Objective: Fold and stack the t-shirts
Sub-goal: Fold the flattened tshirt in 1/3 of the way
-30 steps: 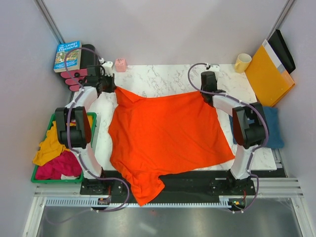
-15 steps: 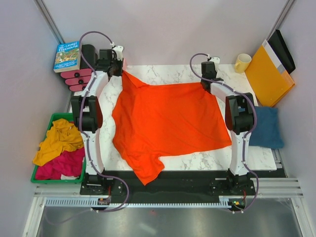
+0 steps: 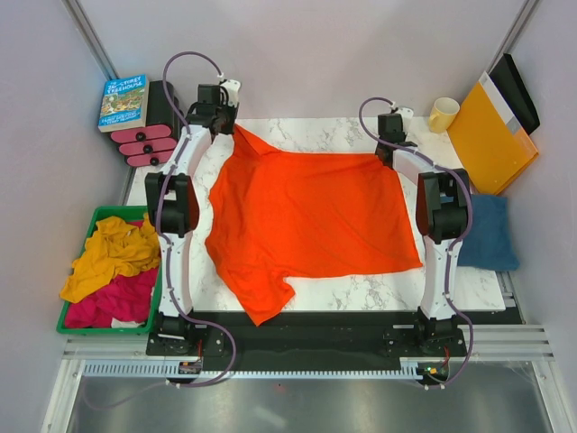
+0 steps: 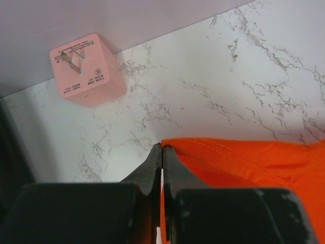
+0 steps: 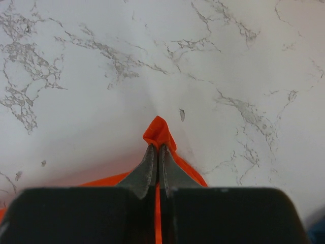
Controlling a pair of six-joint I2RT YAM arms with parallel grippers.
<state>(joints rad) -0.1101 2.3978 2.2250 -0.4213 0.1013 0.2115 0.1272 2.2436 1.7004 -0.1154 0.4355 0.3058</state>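
The bright orange-red t-shirt (image 3: 306, 216) lies spread over the marble table, a sleeve trailing to the near edge. My left gripper (image 3: 233, 128) is shut on its far left corner, whose hem shows in the left wrist view (image 4: 238, 157) beside the gripper (image 4: 162, 148). My right gripper (image 3: 391, 153) is shut on the far right corner, with a tuft of cloth (image 5: 158, 131) poking past the gripper (image 5: 155, 148). The dark denim-blue t-shirt (image 3: 491, 233) lies folded at the table's right edge.
A pink cube (image 4: 87, 70) sits by the back wall near my left gripper. A book (image 3: 123, 101) and pink items (image 3: 144, 144) are at far left, a green bin of clothes (image 3: 106, 271) at left. A yellow mug (image 3: 443, 114) and an orange-yellow envelope (image 3: 491, 135) are at far right.
Both grippers have moved toward the back of the table, dragging the orange-red shirt with them. Its trailing sleeve has come up off the front rail onto the table edge.
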